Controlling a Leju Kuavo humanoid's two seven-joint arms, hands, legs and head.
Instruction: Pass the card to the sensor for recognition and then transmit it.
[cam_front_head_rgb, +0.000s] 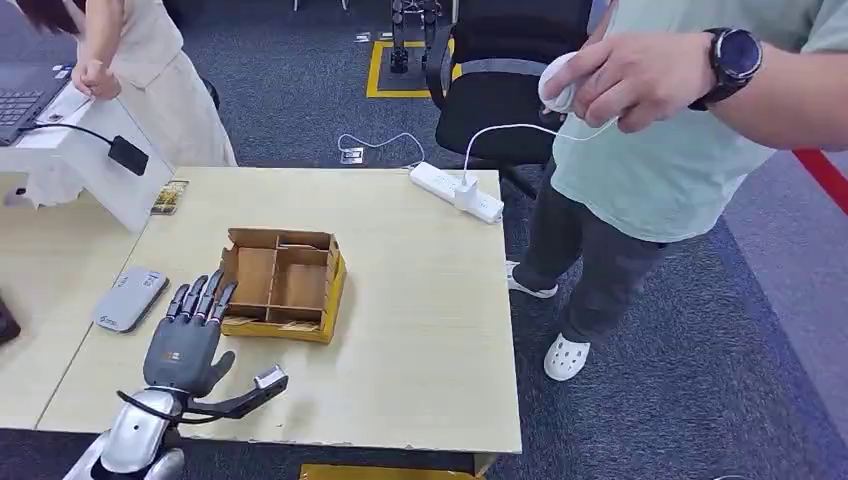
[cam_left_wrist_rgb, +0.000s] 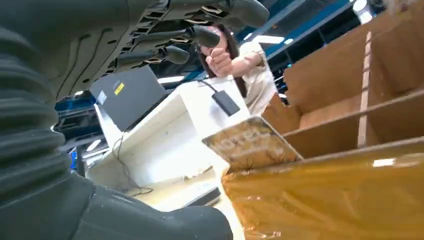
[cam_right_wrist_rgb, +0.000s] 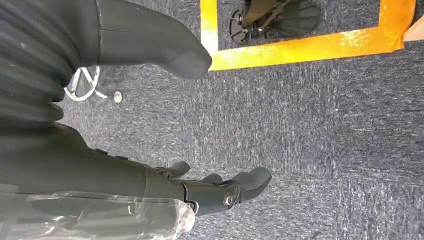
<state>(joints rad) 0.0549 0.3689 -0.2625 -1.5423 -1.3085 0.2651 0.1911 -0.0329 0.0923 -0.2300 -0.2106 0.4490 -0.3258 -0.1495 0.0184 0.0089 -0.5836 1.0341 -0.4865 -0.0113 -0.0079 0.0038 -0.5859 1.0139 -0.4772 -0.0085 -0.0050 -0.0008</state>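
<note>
Since the grab turns on where the card (cam_left_wrist_rgb: 250, 143) sits against your left hand (cam_front_head_rgb: 185, 340), start there. That hand lies flat over the table (cam_front_head_rgb: 420, 330), fingers straight and together, thumb splayed to the right, holding nothing. Its fingertips (cam_front_head_rgb: 205, 295) reach the near left corner of the cardboard box (cam_front_head_rgb: 337, 290).

In the left wrist view a flat, brownish printed tile rests at that corner of the box, just beyond the fingers. I take it for the card, though it could be a cardboard flap, as the view is too skewed to be sure. If it is the card, it lies far and slightly right of the hand, tilted rather than flat. Its long axis seems to run along the box's near wall, left to right.

The grey sensor (cam_front_head_rgb: 130, 298) lies on the table just left of the hand, its long axis running near to far.

Your right hand (cam_right_wrist_rgb: 210, 192) hangs over the carpet, loosely spread and empty, so the left is much the nearer.
</note>
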